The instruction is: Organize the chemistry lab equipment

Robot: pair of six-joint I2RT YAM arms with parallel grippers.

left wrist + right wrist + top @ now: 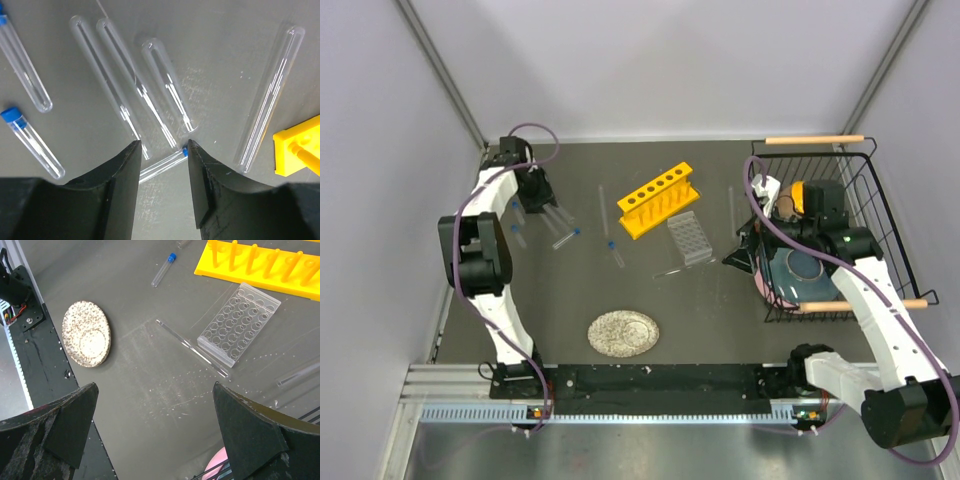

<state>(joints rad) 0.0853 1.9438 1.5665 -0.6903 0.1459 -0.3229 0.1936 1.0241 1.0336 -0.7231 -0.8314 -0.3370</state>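
At ten o'clock on the worktop [720, 300], my left hand [164, 142] hangs half-spread, not yet pinching, astride a blue-capped vial [160, 166] beside glass tubes [170, 86]. The vial lies along my closing line, so squeezing could eject it.

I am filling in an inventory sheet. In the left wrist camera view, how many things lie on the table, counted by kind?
Blue-capped tubes: 3
Clear tubes with no cap showing: 4
Yellow rack, only a corner in view: 1
Total: 8
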